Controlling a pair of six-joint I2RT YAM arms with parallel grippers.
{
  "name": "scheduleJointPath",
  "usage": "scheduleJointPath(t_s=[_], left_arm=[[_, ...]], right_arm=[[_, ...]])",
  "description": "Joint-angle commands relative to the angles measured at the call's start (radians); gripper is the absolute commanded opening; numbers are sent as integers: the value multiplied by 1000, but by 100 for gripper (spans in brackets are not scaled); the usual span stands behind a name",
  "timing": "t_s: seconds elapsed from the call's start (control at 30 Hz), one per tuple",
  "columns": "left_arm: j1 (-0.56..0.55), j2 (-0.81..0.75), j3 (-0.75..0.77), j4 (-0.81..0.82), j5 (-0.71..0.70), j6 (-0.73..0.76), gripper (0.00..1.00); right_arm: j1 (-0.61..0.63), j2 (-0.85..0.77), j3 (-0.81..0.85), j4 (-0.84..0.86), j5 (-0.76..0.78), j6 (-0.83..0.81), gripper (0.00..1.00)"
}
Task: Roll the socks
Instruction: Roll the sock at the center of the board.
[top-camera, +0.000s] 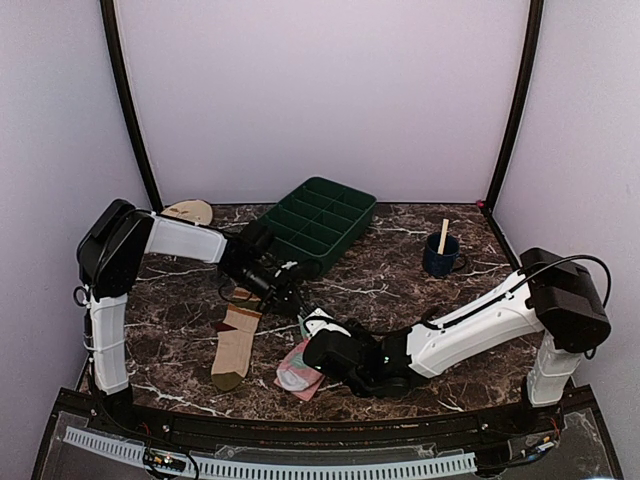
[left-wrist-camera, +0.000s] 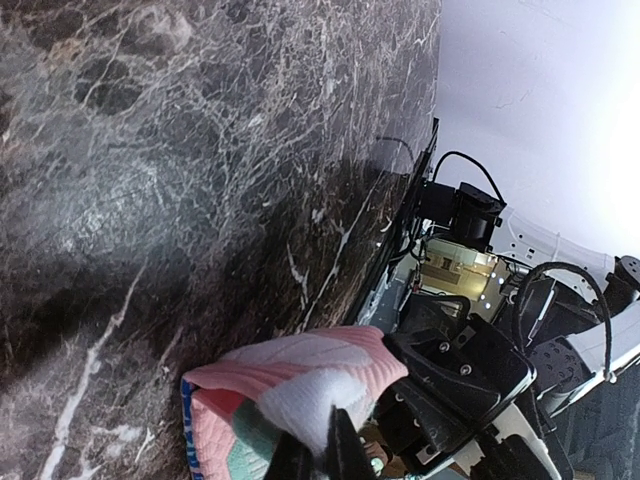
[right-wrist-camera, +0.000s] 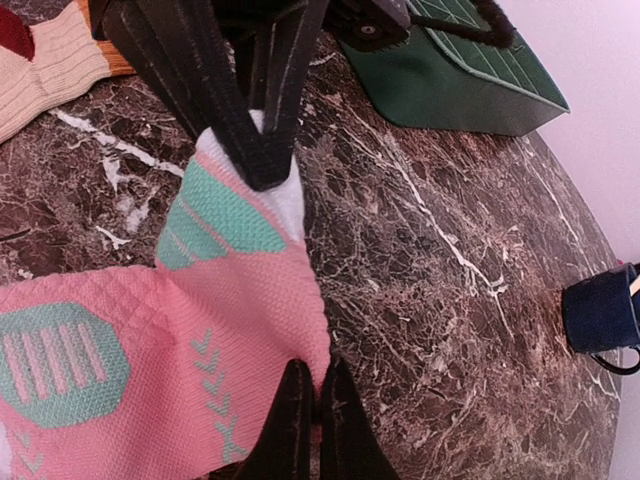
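Pink sock (right-wrist-camera: 235, 320) on the worktop (right-wrist-camera: 440, 250): left claw (right-wrist-camera: 266, 168) pinches its white end, right claw (right-wrist-camera: 312, 388) clamps its edge.

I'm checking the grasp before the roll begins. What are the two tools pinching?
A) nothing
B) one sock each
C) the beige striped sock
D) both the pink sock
D: the right wrist view shows the left tool and the right tool both shut on the pink sock; the beige sock lies ungripped beside it.
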Motion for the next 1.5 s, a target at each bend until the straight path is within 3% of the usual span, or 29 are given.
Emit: scheduleJointPath(t_s=[0.0, 0.17, 0.33, 0.83, 1.07, 1.1, 1.27, 1.47], left_arm=[[2, -68, -81, 183, 19, -41, 2], [2, -106, -168, 391, 15, -95, 0], [0, -148, -226, 524, -23, -112, 0], [-13, -219, -274, 609, -142, 28, 0], [-27, -240, -316, 653, -171, 87, 0], [-28, -243, -318, 655, -176, 93, 0], [-70, -254, -327, 678, -203, 123, 0], [-90, -262, -337, 700, -255, 162, 0]], right_arm=[[5, 9, 22, -25, 27, 52, 0], [-11, -9, 9, -39, 6, 106, 0], [-29, -34, -10, -61, -28, 154, 9], [-91, -279, -176, -35, -151, 404, 47], [-242, -454, -322, 114, -384, 545, 50], [-270, -466, -331, 128, -491, 615, 50], [-400, -456, -339, 179, -748, 809, 51], [-477, -428, -422, 397, -961, 1101, 55]])
